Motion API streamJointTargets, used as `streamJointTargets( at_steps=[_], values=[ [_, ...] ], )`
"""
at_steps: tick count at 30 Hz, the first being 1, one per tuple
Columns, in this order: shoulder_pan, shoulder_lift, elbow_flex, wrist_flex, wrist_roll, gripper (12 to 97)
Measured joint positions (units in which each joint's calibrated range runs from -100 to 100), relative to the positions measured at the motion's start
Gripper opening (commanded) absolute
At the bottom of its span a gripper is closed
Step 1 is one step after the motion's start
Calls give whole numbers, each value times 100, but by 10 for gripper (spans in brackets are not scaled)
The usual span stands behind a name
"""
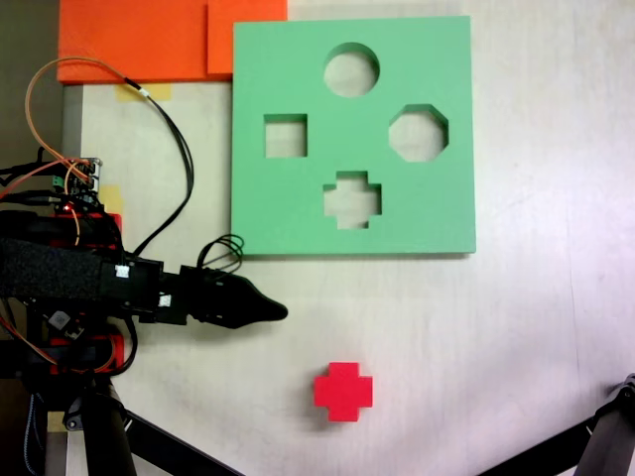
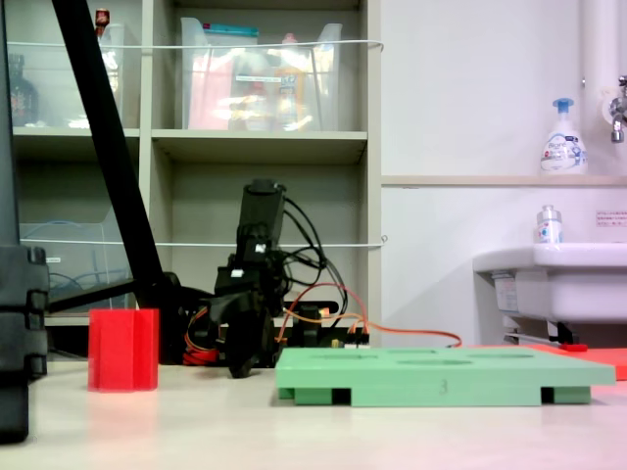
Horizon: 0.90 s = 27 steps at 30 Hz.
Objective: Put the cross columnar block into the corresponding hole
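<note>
**Block loose on worktop, end effector away from it**

Your red block (image 1: 343, 391) sits upright on the pale worktop (image 1: 516, 337), nothing touching it. From above, it's below the green board (image 1: 298, 208) and well apart from it, roughly in line with the cross hole (image 1: 352, 199), which is the cutout nearest the board's lower edge. The low side view has the block (image 2: 123, 349) left of the board (image 2: 441, 375), with the arm behind and between them.

Your end effector (image 1: 280, 312) points right from above, low near the worktop, just below the board's lower left corner, up-left of the block and apart from it. Tips taper to one dark point; can't tell whether they're spread or pressed together. Nothing seen in them.

Orange sheets (image 1: 149, 40) lie at the board's upper left.
</note>
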Motion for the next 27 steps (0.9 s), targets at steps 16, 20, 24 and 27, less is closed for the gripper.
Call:
streamJointTargets(
  at_steps=[16,20,24,27],
  values=[
    [-987,14,2126,-3906,2676,432],
    [-918,14,3469,-5962,3013,416],
    [-879,14,4890,-7195,3092,385],
    [-879,410,6301,-8164,3101,385]
  ],
)
